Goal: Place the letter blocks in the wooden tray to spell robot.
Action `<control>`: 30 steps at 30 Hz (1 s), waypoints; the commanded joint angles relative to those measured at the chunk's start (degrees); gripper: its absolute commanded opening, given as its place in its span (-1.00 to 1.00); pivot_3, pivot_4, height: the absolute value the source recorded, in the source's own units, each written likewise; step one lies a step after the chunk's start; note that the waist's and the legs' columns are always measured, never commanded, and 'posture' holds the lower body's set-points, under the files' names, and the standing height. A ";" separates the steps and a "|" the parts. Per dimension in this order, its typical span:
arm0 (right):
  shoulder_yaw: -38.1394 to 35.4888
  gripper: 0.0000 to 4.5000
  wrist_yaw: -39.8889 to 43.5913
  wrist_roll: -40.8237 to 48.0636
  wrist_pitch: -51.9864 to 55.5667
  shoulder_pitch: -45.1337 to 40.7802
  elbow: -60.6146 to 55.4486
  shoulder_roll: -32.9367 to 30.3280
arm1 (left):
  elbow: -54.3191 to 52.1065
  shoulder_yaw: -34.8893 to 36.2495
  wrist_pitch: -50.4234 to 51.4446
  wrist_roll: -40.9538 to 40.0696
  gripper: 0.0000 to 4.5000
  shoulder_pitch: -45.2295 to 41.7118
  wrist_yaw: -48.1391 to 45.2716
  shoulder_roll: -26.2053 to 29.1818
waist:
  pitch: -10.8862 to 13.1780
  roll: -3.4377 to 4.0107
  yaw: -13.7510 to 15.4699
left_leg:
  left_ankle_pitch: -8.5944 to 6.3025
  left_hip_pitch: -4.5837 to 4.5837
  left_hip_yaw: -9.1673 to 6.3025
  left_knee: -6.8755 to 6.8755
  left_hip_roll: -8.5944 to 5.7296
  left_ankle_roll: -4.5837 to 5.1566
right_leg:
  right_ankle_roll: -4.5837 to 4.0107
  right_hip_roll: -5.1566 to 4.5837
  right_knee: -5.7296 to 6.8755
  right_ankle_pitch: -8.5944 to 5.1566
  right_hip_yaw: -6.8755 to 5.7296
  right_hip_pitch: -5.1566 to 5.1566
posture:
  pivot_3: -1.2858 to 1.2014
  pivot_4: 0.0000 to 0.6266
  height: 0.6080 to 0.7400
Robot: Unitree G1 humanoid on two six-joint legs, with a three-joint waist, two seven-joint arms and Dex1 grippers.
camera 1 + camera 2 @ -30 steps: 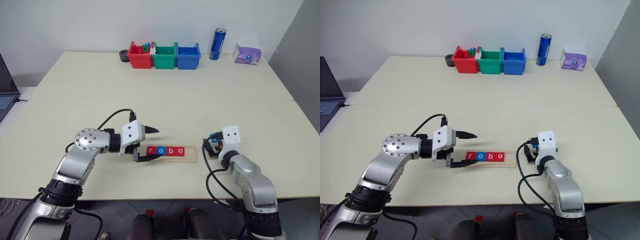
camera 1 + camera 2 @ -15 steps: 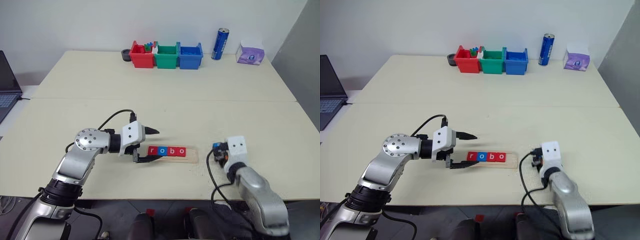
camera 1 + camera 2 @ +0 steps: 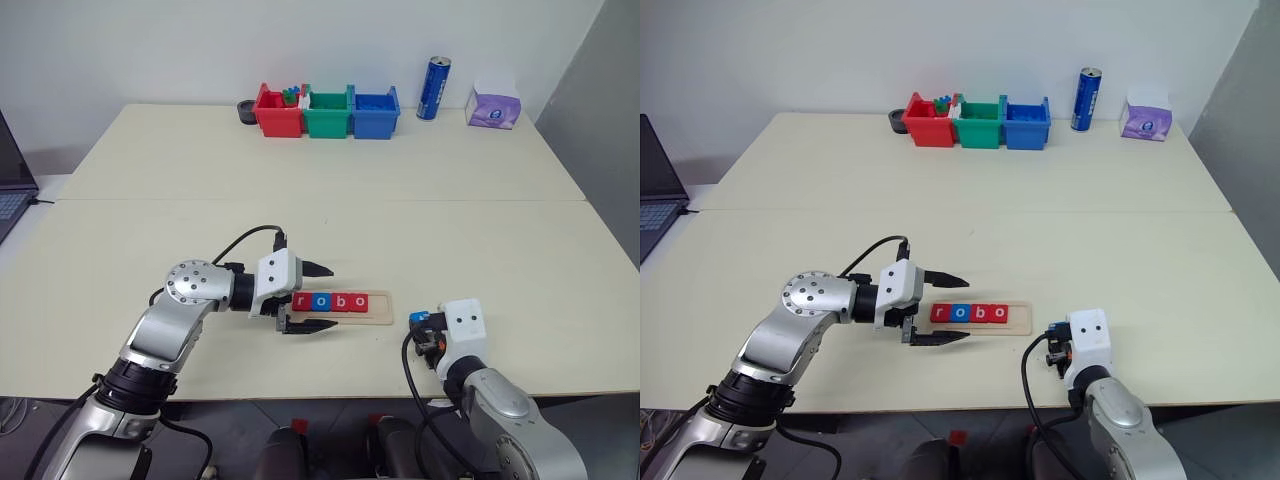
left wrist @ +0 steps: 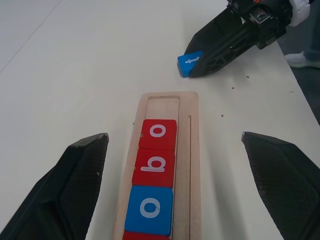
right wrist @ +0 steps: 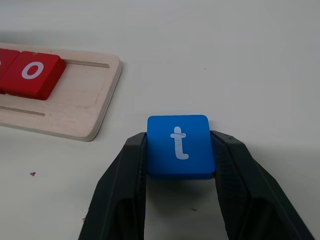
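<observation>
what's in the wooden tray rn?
Four letter blocks sit in the wooden tray, reading r, o, b, o; its last slot lies bare. The blue t block is outside it, gripped by the right pincer. Nothing covers the tray.

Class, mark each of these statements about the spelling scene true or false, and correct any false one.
1. The wooden tray holds four letter blocks. True.
2. The right gripper grips a red "t" block. False: the t block is blue.
3. The left gripper is open, its fingers either side of the tray's end. True.
4. The tray's slot past the last o block is filled. False: it is empty.
</observation>
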 commanded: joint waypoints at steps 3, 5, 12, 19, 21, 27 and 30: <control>-0.72 0.38 -0.68 0.74 -1.02 -0.55 -0.59 1.43 | -2.77 -0.47 0.20 -0.96 1.00 -0.55 0.04 -0.34 | 0.00 0.00 0.00 | 0.00 0.01 -0.01 0.00 0.00 0.00 | 0.00 0.00 0.01 0.00 -0.01 0.00 | 0.03 -0.52 1.00; -0.67 0.71 -0.28 0.23 -1.22 -1.14 -1.28 0.37 | -2.86 -0.50 0.30 -0.98 1.00 -0.46 0.17 -0.28 | 0.00 0.00 0.00 | 0.00 0.01 -0.01 0.00 0.00 0.00 | 0.00 0.00 0.01 0.00 0.00 0.00 | 0.03 -0.52 1.00; -0.29 0.97 4.08 0.01 -2.04 -4.65 -4.14 -8.26 | -3.01 -0.33 0.65 -0.93 1.00 -0.26 0.63 -0.06 | 0.00 0.00 0.00 | 0.00 0.00 0.01 0.00 -0.01 0.00 | 0.00 0.00 0.00 0.00 0.01 0.00 | 0.03 -0.52 1.00; -6.91 0.97 30.69 14.58 -4.41 -16.30 -0.87 -28.04 | -3.28 -0.37 1.37 -1.00 1.00 0.08 1.01 -0.09 | 0.02 -0.02 0.02 | 0.00 0.04 -0.03 0.04 -0.04 0.01 | 0.00 0.02 -0.02 0.01 -0.02 0.07 | 0.03 -0.52 1.00; -6.46 0.97 39.06 15.97 -6.77 -17.58 2.26 -37.00 | -3.42 -0.55 1.47 -0.98 1.00 0.02 1.13 -0.32 | 0.03 -0.06 0.27 | -0.01 0.02 -0.06 0.03 -0.04 0.02 | -0.10 0.02 -0.07 0.06 -0.05 0.08 | 0.03 -0.52 1.00; 0.67 0.97 52.91 11.80 -18.39 -19.80 11.94 -52.02 | -3.07 -0.58 1.22 -0.70 1.00 -0.20 1.21 -0.57 | 0.11 -0.19 0.26 | -0.05 -0.03 -0.04 0.02 -0.06 0.09 | -0.29 -0.01 -0.30 0.18 -0.05 0.13 | 0.03 -0.52 1.00; 3.22 0.97 55.46 9.83 -22.97 -22.83 17.65 -52.51 | -3.36 -0.58 1.30 -0.57 1.00 -0.06 1.41 -0.66 | 0.12 -0.20 0.00 | -0.05 0.01 0.00 0.03 -0.06 0.09 | -0.29 -0.01 -0.27 0.18 -0.01 0.13 | 0.03 -0.52 1.00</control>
